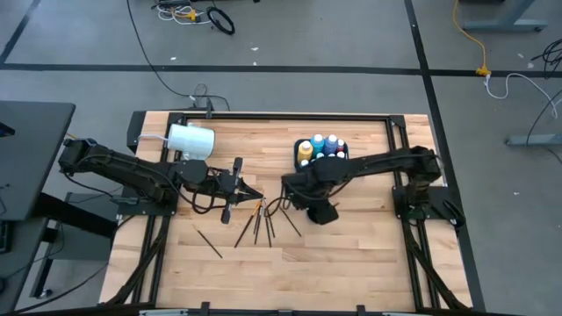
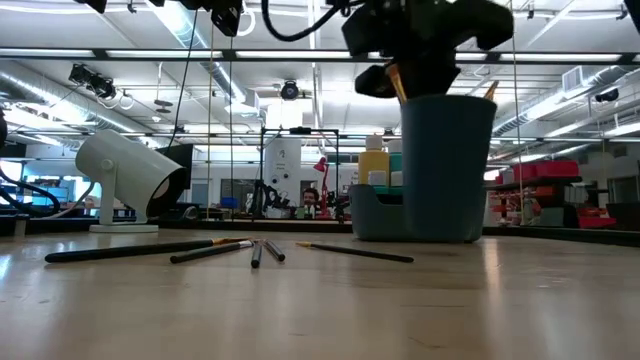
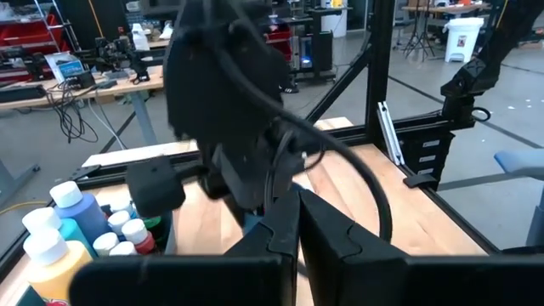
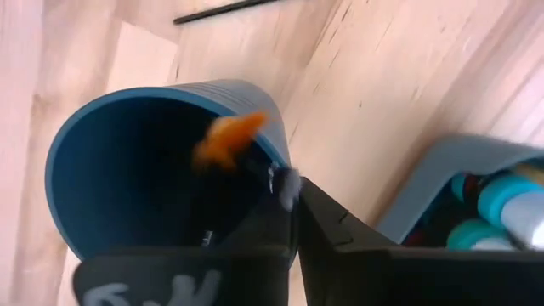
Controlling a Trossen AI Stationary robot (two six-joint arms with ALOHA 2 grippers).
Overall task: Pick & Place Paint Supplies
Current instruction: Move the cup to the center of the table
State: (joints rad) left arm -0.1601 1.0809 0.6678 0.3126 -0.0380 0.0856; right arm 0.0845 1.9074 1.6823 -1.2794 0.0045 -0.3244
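Wooden table (image 1: 351, 254), framed by black rails. Partway done: paint bottles (image 1: 321, 147) racked in caddy at two o'clock; brush (image 4: 228, 141) pinched in right gripper (image 4: 291, 202), tip-up inside blue cup (image 4: 102, 136). Left gripper (image 1: 248, 192) closed, empty, at nine o'clock. Loose brushes (image 1: 260, 223) left at six o'clock. Open wood toward six.

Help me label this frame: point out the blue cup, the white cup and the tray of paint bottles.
blue cup (image 4: 110, 170), right wrist view, inner wall.
white cup (image 1: 191, 140), high view, its side.
tray of paint bottles (image 2: 372, 222), low view, front wall.
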